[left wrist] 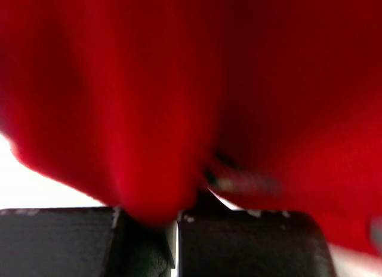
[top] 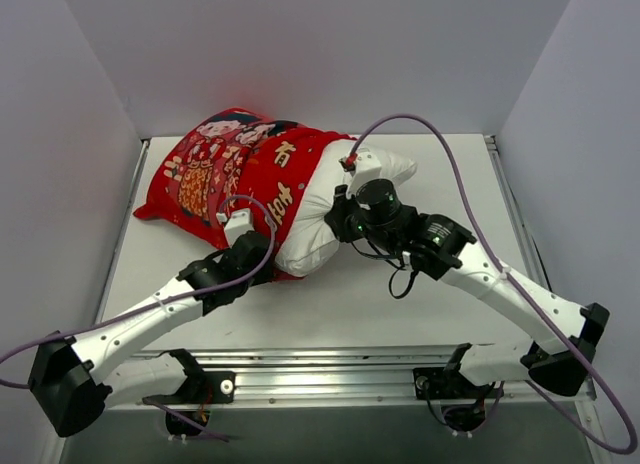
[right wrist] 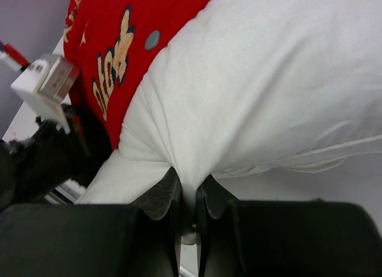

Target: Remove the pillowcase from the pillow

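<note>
While within left pincer [left wrist: 177,212], pillowcase [left wrist: 149,98] edge.

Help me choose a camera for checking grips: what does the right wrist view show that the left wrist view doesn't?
Only the right wrist view shows the white pillow, pinched by the right pincer, along with gold print and the left arm. Only the left wrist view shows the left pincer closed on a bunched fold, very close and blurred. Both views show the red pillowcase.
</note>
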Motion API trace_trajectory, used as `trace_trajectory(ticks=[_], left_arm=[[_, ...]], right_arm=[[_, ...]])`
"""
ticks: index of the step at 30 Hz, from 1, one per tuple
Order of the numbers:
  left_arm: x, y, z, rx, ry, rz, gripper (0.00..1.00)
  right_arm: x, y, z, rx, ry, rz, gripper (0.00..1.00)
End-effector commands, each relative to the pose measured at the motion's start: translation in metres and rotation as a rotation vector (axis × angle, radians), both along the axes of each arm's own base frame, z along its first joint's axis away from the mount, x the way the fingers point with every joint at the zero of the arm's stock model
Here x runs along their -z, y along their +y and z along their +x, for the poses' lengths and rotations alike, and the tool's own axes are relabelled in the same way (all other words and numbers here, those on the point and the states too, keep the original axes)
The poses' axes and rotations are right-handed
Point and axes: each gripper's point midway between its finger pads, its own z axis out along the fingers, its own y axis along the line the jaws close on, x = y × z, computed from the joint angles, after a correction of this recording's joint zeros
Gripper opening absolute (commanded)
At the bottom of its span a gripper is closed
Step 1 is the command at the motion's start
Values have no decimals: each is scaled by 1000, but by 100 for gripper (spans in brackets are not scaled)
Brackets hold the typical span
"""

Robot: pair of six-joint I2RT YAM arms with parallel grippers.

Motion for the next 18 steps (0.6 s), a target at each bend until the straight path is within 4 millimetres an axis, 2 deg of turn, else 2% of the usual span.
trace_trajectory(ticks=[1,2,4,5,7,8,9,11,12,14,15,17,18], left_arm=[[18,53,33,-238,-21,129,2],[20,69,45,-318,-16,112,2],[26,79,60,-390,-20,74,2],[27,91,67,-451,-21,50,2],[29,101,77,-511,-45,31,2],[29,109,81,-562,-55,12,2],[30,113,85,-590,-67,7,2],[34,118,85,-620,-71,-7,2],[33,115,86,-617,-81,-28,2],[41,111,81,-590,-65,-49,2],[38,107,79,-570,-74,-76,2],[47,97,66,-505,-35,-109,3],[41,93,61,-479,-50,-136,3]], right_arm=[[-161,-49,-18,80,-318,386,0],[-156,-57,-20,102,-305,377,0],[-152,-78,-31,134,-302,378,0],[-144,-90,-32,174,-284,358,0],[-137,-113,-42,220,-282,362,0],[-127,-127,-43,275,-266,342,0],[-127,-142,-49,306,-272,356,0],[-104,-158,-53,361,-239,309,0],[-99,-168,-57,390,-228,325,0],[-73,-170,-60,401,-181,287,0],[-65,-169,-63,393,-156,302,0],[-38,-158,-65,357,-103,261,0],[-26,-146,-67,308,-64,242,0]])
